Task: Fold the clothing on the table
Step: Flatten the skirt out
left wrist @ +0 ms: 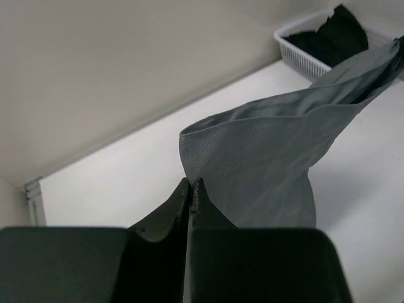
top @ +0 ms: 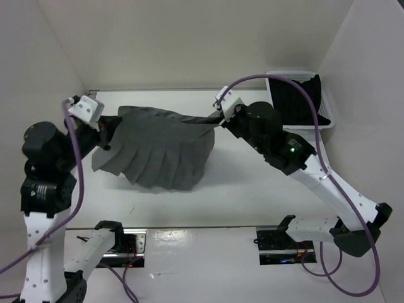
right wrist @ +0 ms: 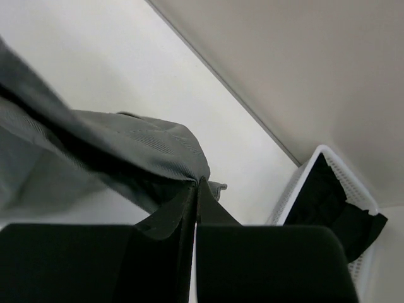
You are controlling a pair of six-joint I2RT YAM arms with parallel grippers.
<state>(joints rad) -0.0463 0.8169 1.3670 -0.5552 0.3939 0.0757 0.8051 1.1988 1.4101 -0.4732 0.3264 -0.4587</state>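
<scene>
White walls (top: 189,44) box in the table (top: 240,189) bearing a mesh basket (top: 291,73).

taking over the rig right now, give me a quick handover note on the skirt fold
Left gripper: shut on the grey pleated skirt, at its left top corner.
Right gripper: shut on the right top corner.
Skirt: top edge stretched between both grippers above the white table, pleats fanning toward the near side. Can't tell if the hem touches the table.
White mesh basket holding black cloth: far right, apart from the skirt.
Done: both corners gripped, skirt spread.
Left: no fold made yet.
</scene>
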